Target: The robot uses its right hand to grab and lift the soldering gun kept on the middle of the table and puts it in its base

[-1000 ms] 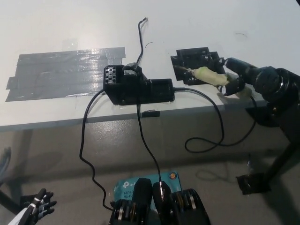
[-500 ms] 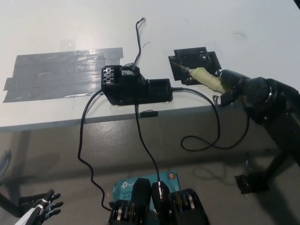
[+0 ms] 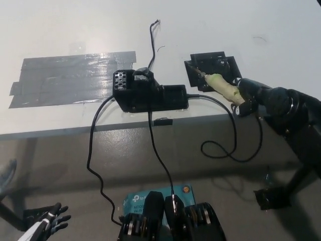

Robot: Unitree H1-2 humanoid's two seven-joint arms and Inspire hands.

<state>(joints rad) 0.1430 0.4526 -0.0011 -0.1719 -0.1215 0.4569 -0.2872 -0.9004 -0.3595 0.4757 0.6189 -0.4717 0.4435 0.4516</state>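
- One soldering gun [image 3: 220, 85], the right hand [image 3: 256, 94] grasping it, its tip lying over the one base [image 3: 213, 68]
- Left hand [image 3: 47, 221] resting far below the base, partly cut off, fingers spread

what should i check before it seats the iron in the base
1. Grip: right hand is shut on the iron at its pale handle. Ok.
2. Aim: the tip points at the base and overlaps its black frame. Whether it lines up with the slot: cannot tell.
3. Cord: the iron's cable hangs in a loop off the table edge, clear of the base. Ok.
4. Station: sits left of the base, apart from the iron. Ok.
5. Left hand: rests low at the lower left, off the table. Ok.
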